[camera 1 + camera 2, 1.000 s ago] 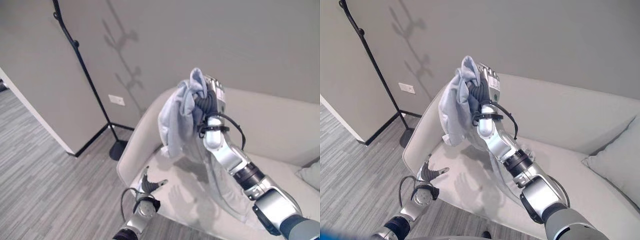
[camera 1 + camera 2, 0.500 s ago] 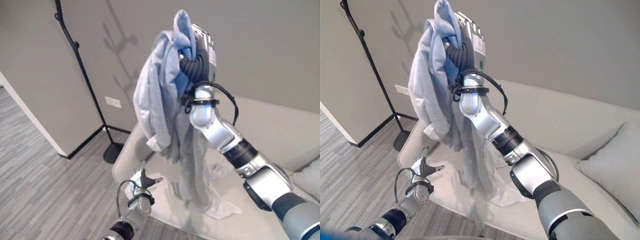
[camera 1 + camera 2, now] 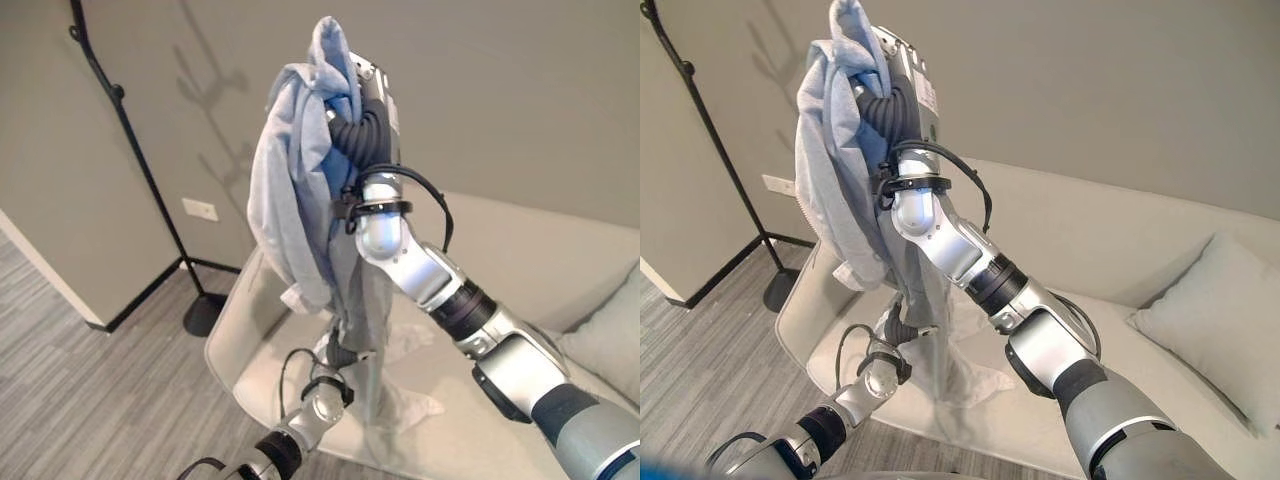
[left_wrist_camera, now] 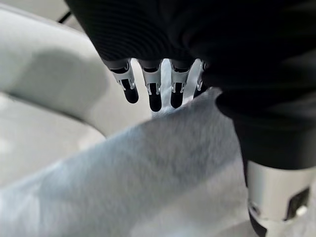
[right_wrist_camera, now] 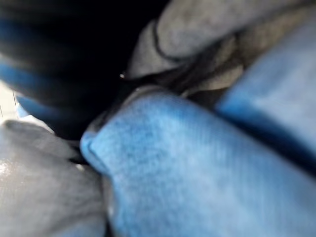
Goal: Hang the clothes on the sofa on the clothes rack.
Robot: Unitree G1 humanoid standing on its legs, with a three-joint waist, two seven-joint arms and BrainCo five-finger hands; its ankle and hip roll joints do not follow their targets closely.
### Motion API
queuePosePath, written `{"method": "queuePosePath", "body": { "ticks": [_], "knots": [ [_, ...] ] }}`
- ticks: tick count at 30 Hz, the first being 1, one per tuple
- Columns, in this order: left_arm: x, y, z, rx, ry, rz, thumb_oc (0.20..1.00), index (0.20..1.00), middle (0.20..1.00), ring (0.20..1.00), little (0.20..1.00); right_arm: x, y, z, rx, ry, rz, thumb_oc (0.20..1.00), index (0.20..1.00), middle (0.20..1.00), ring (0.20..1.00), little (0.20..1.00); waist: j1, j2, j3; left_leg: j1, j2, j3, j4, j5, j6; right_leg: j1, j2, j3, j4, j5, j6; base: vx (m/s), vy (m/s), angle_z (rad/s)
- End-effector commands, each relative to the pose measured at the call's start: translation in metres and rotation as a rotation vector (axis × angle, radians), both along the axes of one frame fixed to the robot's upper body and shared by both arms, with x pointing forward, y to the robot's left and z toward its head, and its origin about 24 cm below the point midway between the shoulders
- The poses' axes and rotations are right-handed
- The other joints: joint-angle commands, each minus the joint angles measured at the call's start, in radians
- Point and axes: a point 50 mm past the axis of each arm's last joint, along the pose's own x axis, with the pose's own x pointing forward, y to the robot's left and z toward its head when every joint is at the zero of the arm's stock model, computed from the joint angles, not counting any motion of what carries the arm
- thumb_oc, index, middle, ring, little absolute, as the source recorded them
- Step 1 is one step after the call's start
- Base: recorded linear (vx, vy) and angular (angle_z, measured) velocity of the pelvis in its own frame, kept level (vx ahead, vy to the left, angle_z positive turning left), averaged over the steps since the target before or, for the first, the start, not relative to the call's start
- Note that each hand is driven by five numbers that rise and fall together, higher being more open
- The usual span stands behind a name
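Note:
A light blue garment [image 3: 290,210] is bunched at the top in my raised right hand [image 3: 368,95], which is shut on it. The garment [image 3: 830,190] hangs down in a long fold, and its hem rests on the beige sofa [image 3: 520,240]. The right wrist view shows blue cloth [image 5: 197,163] pressed close against the hand. My left hand [image 3: 337,352] is low, at the hanging lower part of the garment. In the left wrist view its fingers [image 4: 153,94] reach out straight over the pale cloth [image 4: 148,182]. The black clothes rack [image 3: 130,120] stands to the left, apart from the garment.
The rack's round base [image 3: 203,315] sits on the grey floor beside the sofa's left end. A pale cushion [image 3: 1210,320] lies on the sofa at the right. A white wall outlet [image 3: 200,210] is behind the rack pole.
My right arm has lifted the garment a little higher and toward the rack. My left hand has moved right, up to the hanging cloth.

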Motion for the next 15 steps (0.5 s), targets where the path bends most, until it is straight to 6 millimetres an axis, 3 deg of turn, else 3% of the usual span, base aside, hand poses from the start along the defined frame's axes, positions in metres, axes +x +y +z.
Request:
{"method": "queuePosePath", "body": {
  "ticks": [1, 7, 14, 15],
  "knots": [
    [0.020, -0.016, 0.013, -0.009, -0.040, -0.053, 1.000, 1.000, 1.000, 1.000, 1.000, -0.020, 0.012, 0.046, 0.073, -0.150, 0.097, 0.200, 0.200, 0.200, 0.200, 0.200, 0.008, -0.037, -0.021, 0.046, -0.011, -0.015, 0.006, -0.116, 0.037, 0.028, -0.092, 0.047, 0.038, -0.031, 0.068, 0.00, 0.000, 0.00],
    [0.014, -0.034, 0.002, -0.075, 0.082, -0.068, 1.000, 1.000, 1.000, 1.000, 1.000, -0.025, 0.020, 0.049, 0.053, -0.145, 0.138, 0.200, 0.200, 0.200, 0.200, 0.200, -0.021, -0.030, -0.025, 0.052, -0.010, 0.006, 0.001, -0.117, 0.037, 0.025, -0.089, 0.060, 0.041, -0.026, 0.068, -0.02, 0.000, -0.12],
    [0.006, -0.063, 0.006, -0.142, 0.126, -0.194, 1.000, 1.000, 1.000, 1.000, 1.000, -0.030, 0.028, 0.048, 0.042, -0.131, 0.181, 0.200, 0.200, 0.200, 0.200, 0.200, -0.037, -0.018, -0.023, 0.049, -0.009, 0.024, 0.000, -0.115, 0.039, 0.021, -0.083, 0.071, 0.037, -0.021, 0.067, -0.01, -0.002, -0.06],
    [0.006, -0.063, 0.006, -0.143, 0.126, -0.194, 0.944, 0.944, 0.944, 0.944, 0.944, -0.030, 0.028, 0.048, 0.042, -0.131, 0.181, 0.200, 0.200, 0.200, 0.200, 0.200, -0.037, -0.018, -0.023, 0.049, -0.009, 0.024, 0.000, -0.115, 0.039, 0.021, -0.083, 0.071, 0.037, -0.021, 0.067, -0.02, -0.007, -0.12]
  ]
}}
